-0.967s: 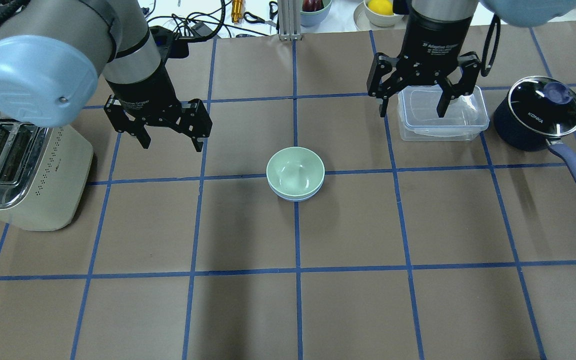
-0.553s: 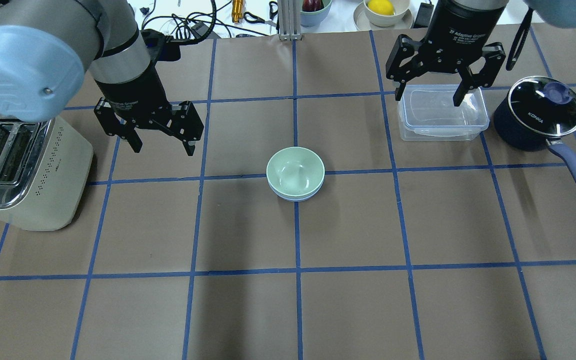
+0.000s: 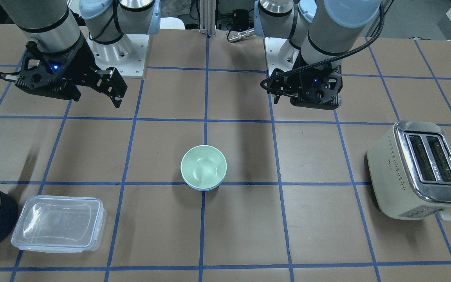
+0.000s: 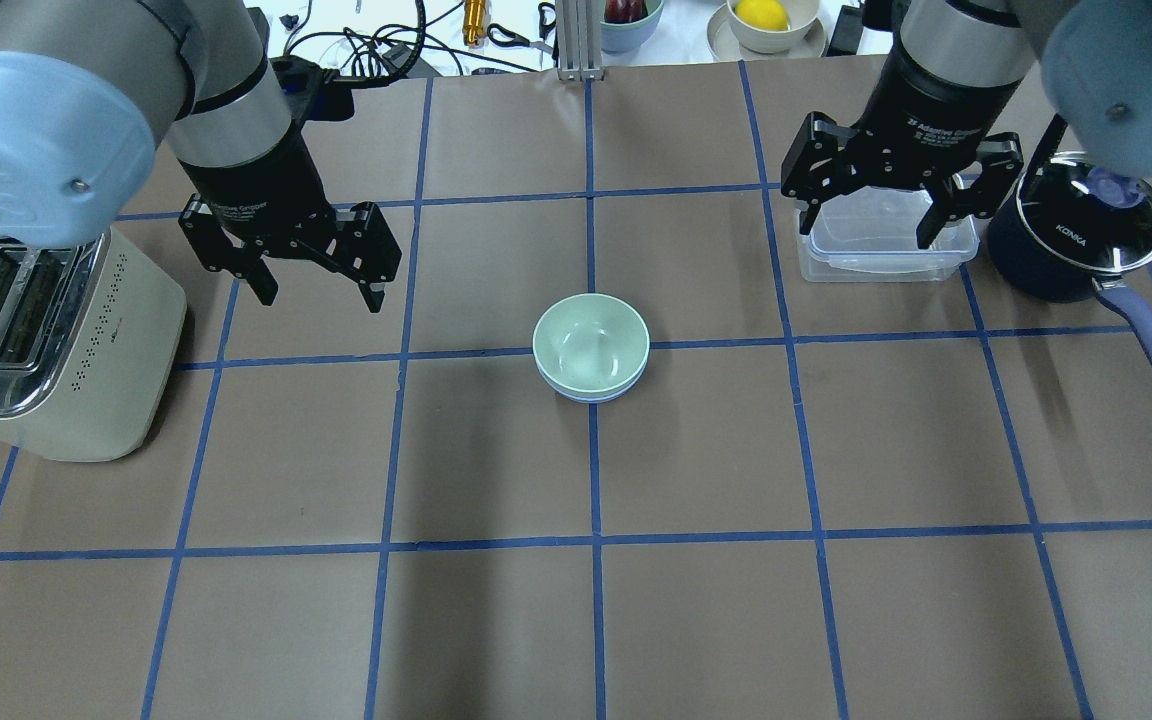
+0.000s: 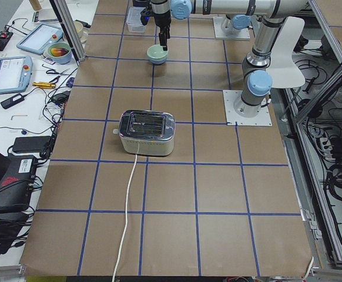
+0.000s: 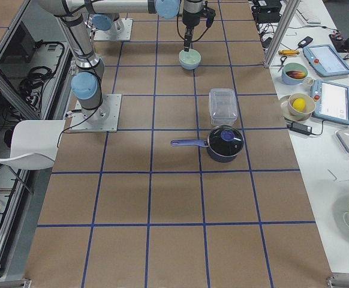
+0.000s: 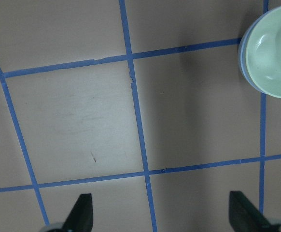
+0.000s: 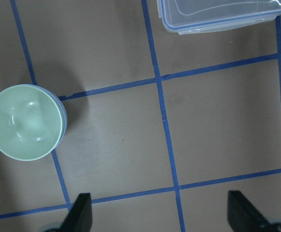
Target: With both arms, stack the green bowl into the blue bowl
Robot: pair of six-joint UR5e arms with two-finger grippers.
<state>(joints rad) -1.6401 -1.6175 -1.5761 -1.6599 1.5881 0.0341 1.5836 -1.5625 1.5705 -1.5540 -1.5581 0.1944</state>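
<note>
The green bowl (image 4: 591,342) sits nested inside the blue bowl (image 4: 591,398) at the table's middle; only a thin blue rim shows under it. The pair also shows in the front view, green (image 3: 203,167) in blue (image 3: 204,189). My left gripper (image 4: 319,298) is open and empty, raised to the left of the bowls. My right gripper (image 4: 866,232) is open and empty, raised on my side of the clear container, far right of the bowls. The left wrist view shows the green bowl (image 7: 273,53) at its top right, and the right wrist view shows the green bowl (image 8: 24,121) at its left.
A cream toaster (image 4: 46,350) stands at the left edge. A clear lidded container (image 4: 886,255) and a dark navy saucepan (image 4: 1076,235) with a purple handle stand at the back right. Cables and bowls of fruit lie beyond the far edge.
The left gripper has drifted a little left, away from the bowls. The right gripper has moved right, toward the saucepan. Both stay open. The bowls have not moved.
</note>
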